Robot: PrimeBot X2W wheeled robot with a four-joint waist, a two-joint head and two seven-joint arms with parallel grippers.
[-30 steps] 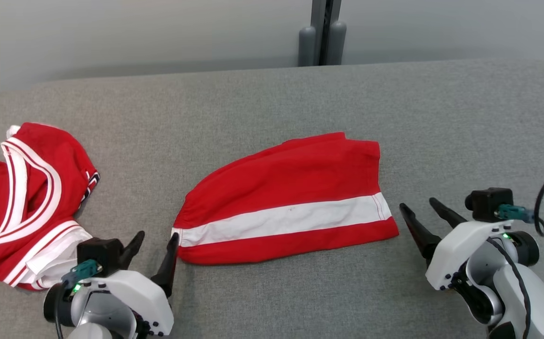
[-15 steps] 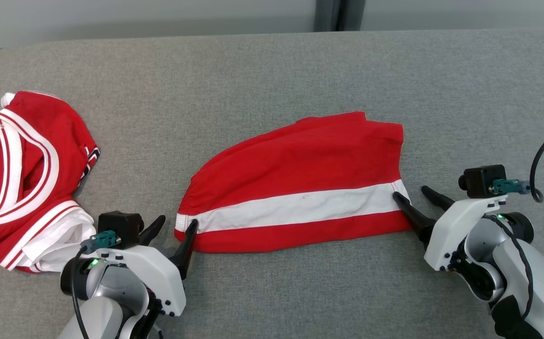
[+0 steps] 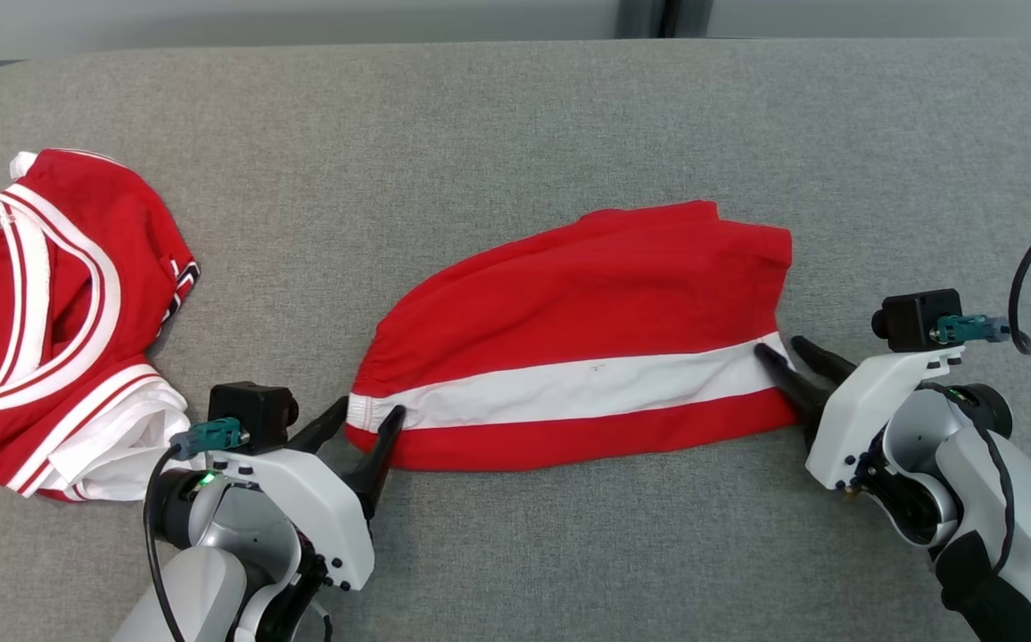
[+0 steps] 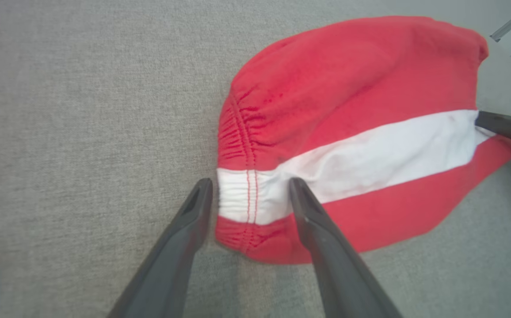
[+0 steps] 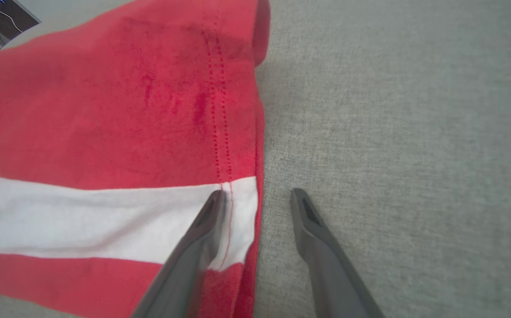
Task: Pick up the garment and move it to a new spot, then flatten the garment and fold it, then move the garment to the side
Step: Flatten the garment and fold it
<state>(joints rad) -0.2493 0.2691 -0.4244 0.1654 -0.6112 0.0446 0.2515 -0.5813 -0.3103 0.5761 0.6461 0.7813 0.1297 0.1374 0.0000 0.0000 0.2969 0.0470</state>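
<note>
Shorts (image 5: 105, 110), jersey (image 3: 52, 312) cut by picture edges.

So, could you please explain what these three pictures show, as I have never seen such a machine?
This is a wheeled robot with two arms, each ending in a two-fingered gripper. The wide picture comes from a camera on its head; the two close ones come from cameras on its wrists, looking along the dark fingers. On the grey padded surface lie a red garment with a white stripe, probably shorts, and, to the robot's left, a crumpled red and white jersey. The left gripper stands open astride the garment's gathered end; the right gripper stands open at the opposite hem, one finger on the cloth. Nothing is held yet.
</note>
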